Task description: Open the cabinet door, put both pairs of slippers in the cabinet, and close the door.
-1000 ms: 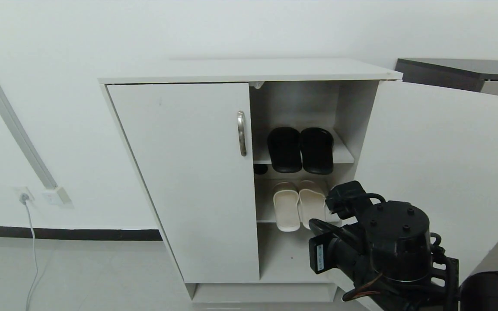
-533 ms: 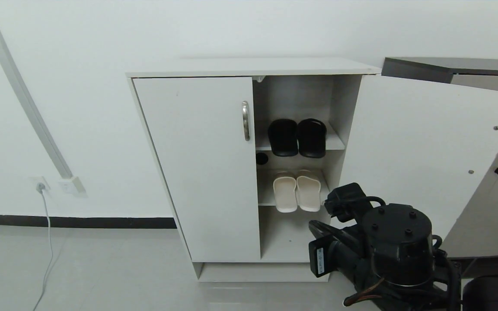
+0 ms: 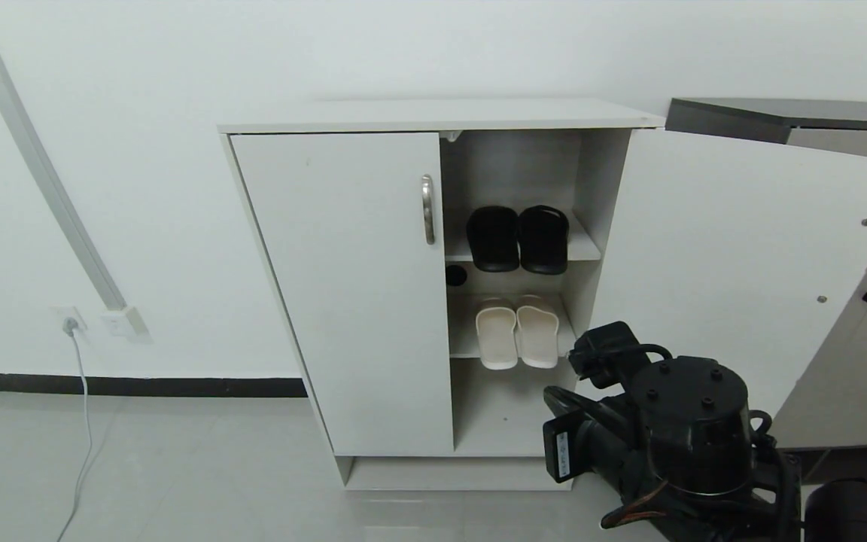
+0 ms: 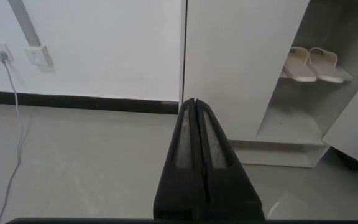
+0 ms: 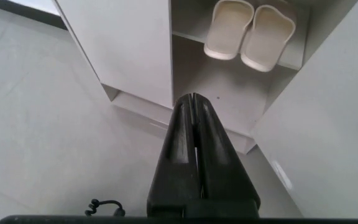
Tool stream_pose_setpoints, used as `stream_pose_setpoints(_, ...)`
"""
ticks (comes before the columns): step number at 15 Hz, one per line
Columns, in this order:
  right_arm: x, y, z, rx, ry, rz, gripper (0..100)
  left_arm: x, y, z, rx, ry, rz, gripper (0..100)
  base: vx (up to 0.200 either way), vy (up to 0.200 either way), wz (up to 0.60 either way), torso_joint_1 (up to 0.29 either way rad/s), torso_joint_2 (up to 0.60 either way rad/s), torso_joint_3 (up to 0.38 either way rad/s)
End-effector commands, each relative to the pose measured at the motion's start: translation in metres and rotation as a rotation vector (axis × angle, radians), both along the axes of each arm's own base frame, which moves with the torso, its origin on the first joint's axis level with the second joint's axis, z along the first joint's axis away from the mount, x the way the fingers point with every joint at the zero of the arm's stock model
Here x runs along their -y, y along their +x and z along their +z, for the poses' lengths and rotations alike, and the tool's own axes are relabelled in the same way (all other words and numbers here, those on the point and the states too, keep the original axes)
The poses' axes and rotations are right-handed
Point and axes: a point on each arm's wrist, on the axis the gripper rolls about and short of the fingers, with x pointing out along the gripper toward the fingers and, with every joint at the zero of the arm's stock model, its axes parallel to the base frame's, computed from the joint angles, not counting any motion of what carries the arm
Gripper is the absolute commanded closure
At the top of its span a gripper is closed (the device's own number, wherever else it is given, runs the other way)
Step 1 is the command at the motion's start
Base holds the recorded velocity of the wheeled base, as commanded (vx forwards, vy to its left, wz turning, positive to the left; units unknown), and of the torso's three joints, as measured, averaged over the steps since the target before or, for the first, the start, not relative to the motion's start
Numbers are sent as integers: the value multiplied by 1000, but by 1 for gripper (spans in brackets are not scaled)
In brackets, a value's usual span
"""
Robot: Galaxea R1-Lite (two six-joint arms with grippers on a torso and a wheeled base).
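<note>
Nearest us, our left gripper (image 4: 194,103) and right gripper (image 5: 194,99) are both clenched on nothing, in front of the white wooden cabinet (image 3: 433,114). Its right door (image 3: 734,256) stands swung wide open; the left door (image 3: 343,286) is closed. Inside, the cream slip-on slippers (image 3: 517,331) sit on the middle shelf (image 3: 462,333), the black slip-on slippers (image 3: 518,239) on the upper shelf (image 3: 582,247), each pair side by side

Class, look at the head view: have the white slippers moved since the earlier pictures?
No. The white slippers lie on the same shelf, under the black slippers; the whole head view shifted, so the camera moved.
</note>
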Motion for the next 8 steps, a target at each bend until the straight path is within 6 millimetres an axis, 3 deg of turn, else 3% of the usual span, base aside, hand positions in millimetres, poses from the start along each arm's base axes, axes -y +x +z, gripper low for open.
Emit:
stream_pose_setpoints(1,-3,2,-8,-15,-19,0,100,0,0,0,0,0,1,100,0,0,0,0,0,0)
stream_pose_setpoints(6,-6,4,-15,-30,-39,0,100,0,0,0,0,0,1,100,0,0,0,0,0,0)
stream_pose_setpoints(8,-6,5,-14,-28,-37,-4,100,0,0,0,0,0,1,100,0,0,0,12,-183,-237)
